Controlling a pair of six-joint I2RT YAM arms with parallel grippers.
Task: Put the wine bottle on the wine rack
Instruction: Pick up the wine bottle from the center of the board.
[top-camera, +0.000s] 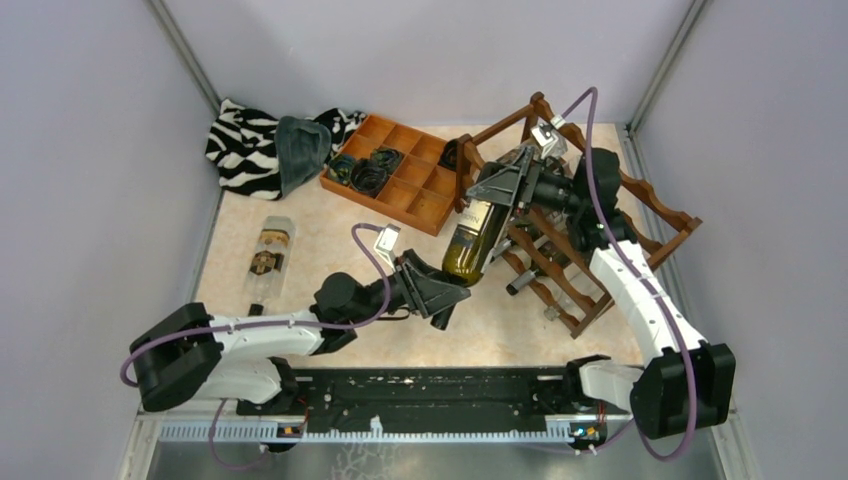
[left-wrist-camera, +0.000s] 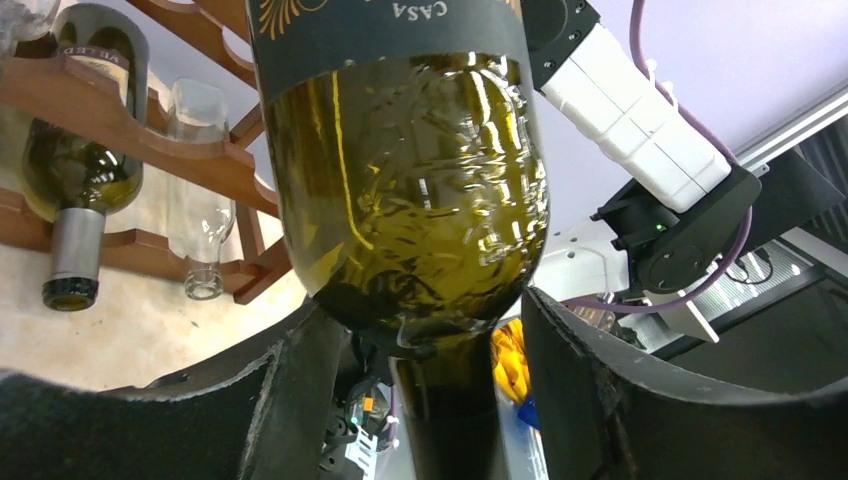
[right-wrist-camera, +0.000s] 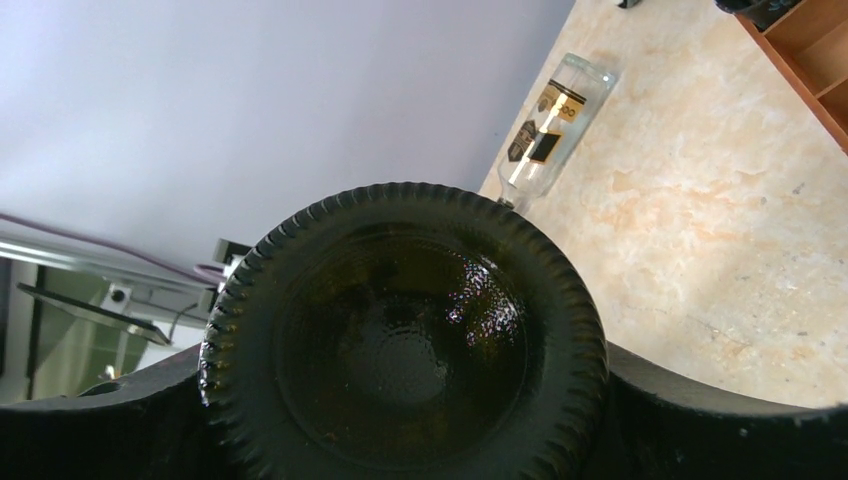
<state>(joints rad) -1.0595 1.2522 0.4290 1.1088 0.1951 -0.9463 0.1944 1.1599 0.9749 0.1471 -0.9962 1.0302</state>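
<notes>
Bottle (top-camera: 478, 232) hangs tilted above the table (top-camera: 330, 230), neck low toward the arm bases, base high toward the rack (top-camera: 655, 200).

Left gripper (top-camera: 448, 295) is at the neck end. Its fingers (left-wrist-camera: 290, 400) straddle the neck with a gap on each side, so it is apart and not gripping. Judged: placed there to steady the neck.

Right gripper (top-camera: 505, 190) is clamped across the base, which fills the span between its 2 fingers. It carries the weight.

The rack stands just behind, with at least 3 rack bottles (left-wrist-camera: 80, 180) already lying in lower slots. Judged next: level the bottle and lay it in a free cradle. Risk: glass slipping.

Farther left a clear bottle (top-camera: 270, 258) lies flat, with the tray (top-camera: 415, 178) beyond.
</notes>
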